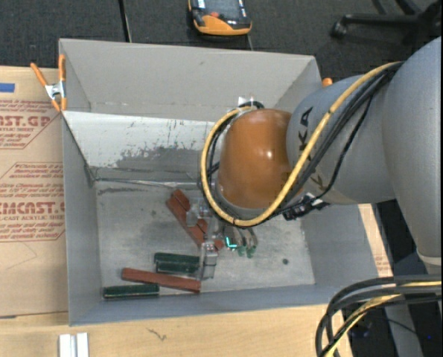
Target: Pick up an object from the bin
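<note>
- Grey metal bin (80,222) sits on a pale wooden desk (236,326). Its floor is scuffed and mostly bare.
- The arm (385,140) enters from the right. A rounded orange cover (252,158) at the wrist hangs over the middle of the bin, with yellow-and-black cables looped around it.
- Fingers (208,259): a silver metal tip shows just under the cover's lower left edge, low over the bin floor and right of centre. The cover hides the rest, so I cannot tell how far apart they stand or whether anything sits between them.
- Nearest thing: a short reddish-brown block (196,233), lying on a diagonal just up and left of the tip, partly under the cover's edge.
- A second reddish-brown block (179,201) lies on the same diagonal, farther toward the back wall.
- A dark green bar (175,261) lies flat, with its right end just beside the metal tip. Contact is unclear.
- A long reddish-brown bar (160,279) lies just in front of the green one, slightly tilted.
- Another dark green bar (130,292) lies at the front left, near the long bar's left end.
</note>
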Available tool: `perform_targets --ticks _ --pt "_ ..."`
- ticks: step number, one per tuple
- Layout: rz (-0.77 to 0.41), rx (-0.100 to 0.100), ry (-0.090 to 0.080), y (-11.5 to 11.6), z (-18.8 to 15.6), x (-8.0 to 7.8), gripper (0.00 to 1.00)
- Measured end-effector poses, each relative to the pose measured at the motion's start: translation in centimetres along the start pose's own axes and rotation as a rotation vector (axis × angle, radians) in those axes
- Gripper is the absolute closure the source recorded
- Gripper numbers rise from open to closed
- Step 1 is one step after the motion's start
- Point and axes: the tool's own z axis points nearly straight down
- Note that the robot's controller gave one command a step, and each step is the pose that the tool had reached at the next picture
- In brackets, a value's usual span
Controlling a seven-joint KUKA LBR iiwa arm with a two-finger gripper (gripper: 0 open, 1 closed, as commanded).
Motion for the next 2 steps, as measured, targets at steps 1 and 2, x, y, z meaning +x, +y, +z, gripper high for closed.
perform_targets --ticks 1,2 --pt "0.002 -0.001 -0.007 -0.1 -0.4 -0.2 0.00" --pt "-0.013 -0.002 -0.010 1.7 7.1 1.4 0.00"
